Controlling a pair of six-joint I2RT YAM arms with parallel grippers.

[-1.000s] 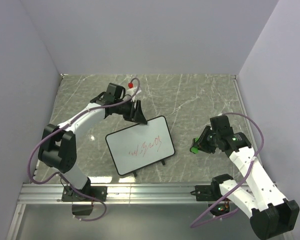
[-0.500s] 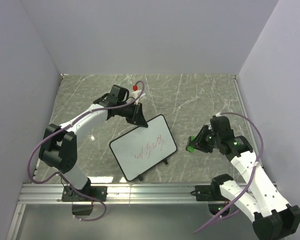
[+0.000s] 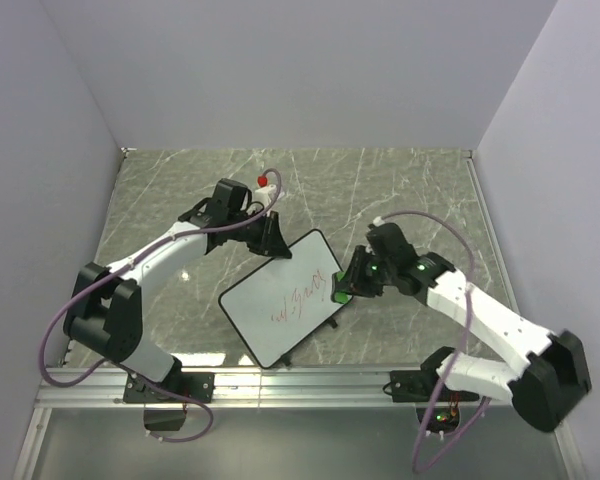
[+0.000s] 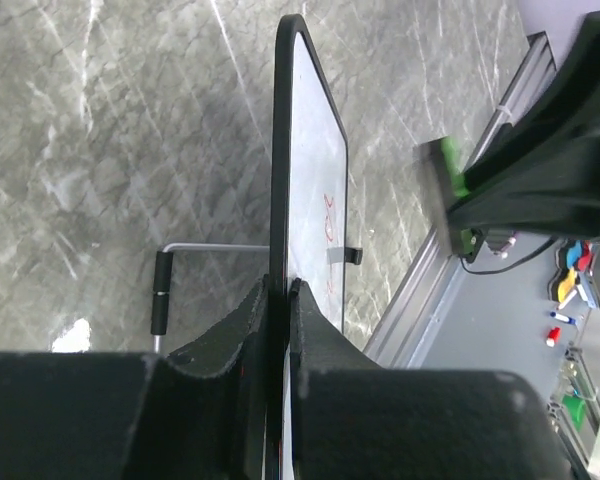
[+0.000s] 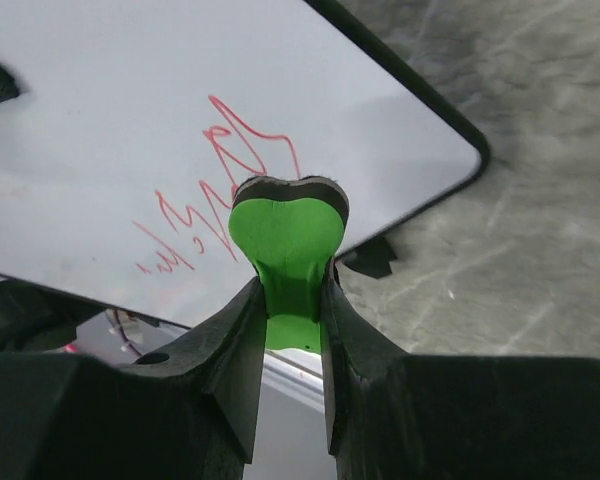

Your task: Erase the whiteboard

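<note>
Inside left hand (image 4: 281, 292), far edge of whiteboard (image 3: 270, 312)

Tabletop (image 3: 410, 190): grey-green marble-look surf. w/ white veins, faint glare patches. Back wall (image 3: 300, 70), left wall (image 3: 40, 200), right wall (image 3: 565, 150): plain pale lilac-white panels, closing table in on 3 sides. Alu. rail (image 3: 300, 378): runs along near edge. Grey ledge (image 3: 300, 440): below rail. Light: even, diffuse, soft shadows.

Overhead, close wrists; whiteboard (image 3: 265, 320) apparently shared
</note>
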